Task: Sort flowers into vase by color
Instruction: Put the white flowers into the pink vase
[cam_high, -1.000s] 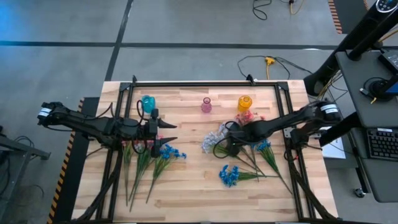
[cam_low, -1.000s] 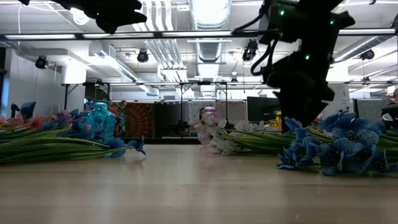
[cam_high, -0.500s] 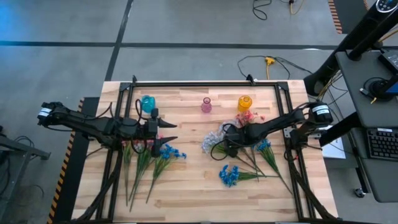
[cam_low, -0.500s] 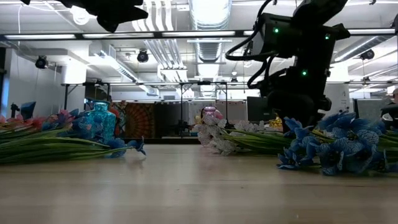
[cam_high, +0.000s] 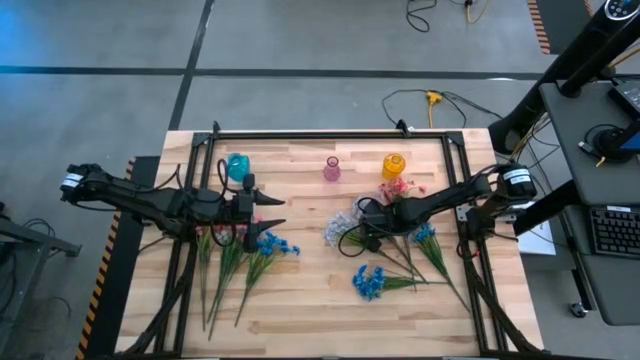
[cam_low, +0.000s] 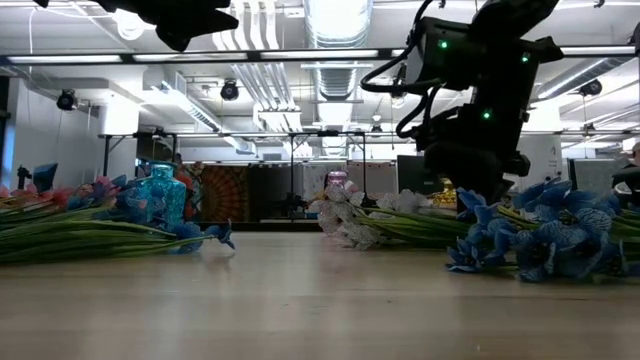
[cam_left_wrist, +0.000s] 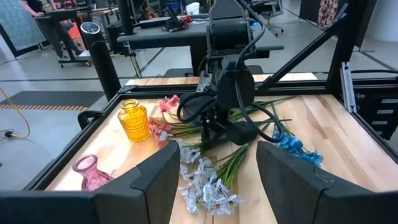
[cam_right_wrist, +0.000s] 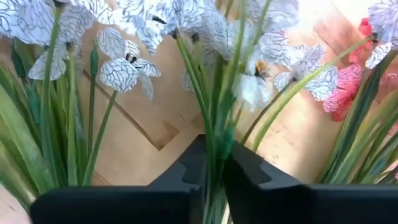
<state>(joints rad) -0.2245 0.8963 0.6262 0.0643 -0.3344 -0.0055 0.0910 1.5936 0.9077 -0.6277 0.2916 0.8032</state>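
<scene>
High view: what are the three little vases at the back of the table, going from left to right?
Teal vase → pink vase → yellow vase.

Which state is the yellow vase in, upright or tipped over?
Upright: the yellow vase stands on its base on the table, mouth upward, in the left wrist view.

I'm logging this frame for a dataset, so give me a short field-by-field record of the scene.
vases: blue vase, pink vase, yellow vase, all empty
right end effector: shut on a white flower stem
left end effector: open, above the left flower pile
loose blue flower: on the table
</scene>
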